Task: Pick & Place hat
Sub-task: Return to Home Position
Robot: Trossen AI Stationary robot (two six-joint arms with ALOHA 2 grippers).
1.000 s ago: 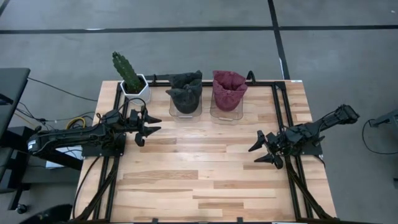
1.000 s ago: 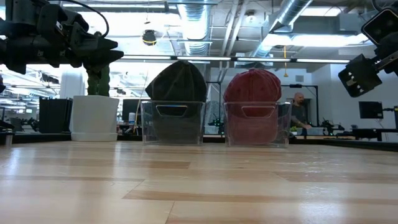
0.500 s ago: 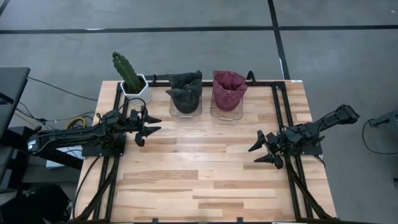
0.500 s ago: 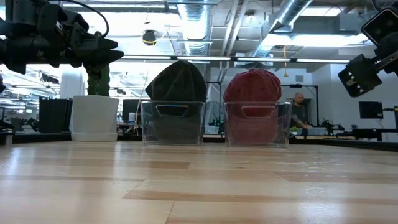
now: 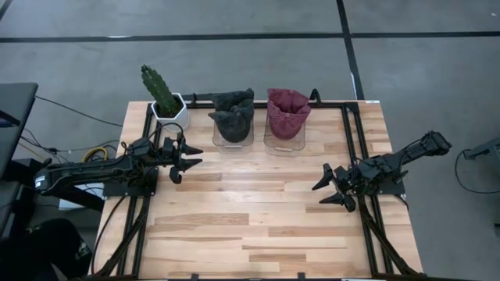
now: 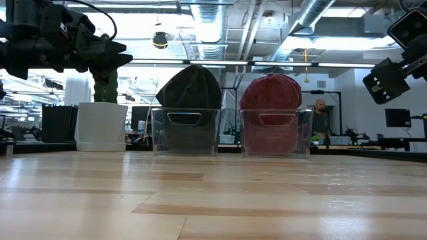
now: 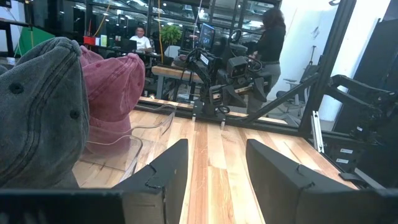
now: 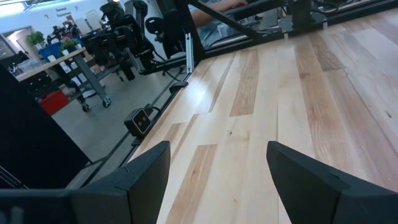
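A: How many bins stand on the pale plank-wood counter?

B: Two, both clear plastic, side by side at the upper middle of the high view. The left clear bin holds crumpled dark grey cloth caps; I cannot count them apart. The right clear bin holds one maroon cloth cap, its soft dome rising above the rim.

A: And the grippers?

B: Two. The left gripper hovers at centre left, fingers partly open, nothing between them. The right gripper hovers at centre right, likewise partly open and empty.

A: Anything else?

B: One ribbed green cactus in a white faceted pot, upper left, near the left clear bin.
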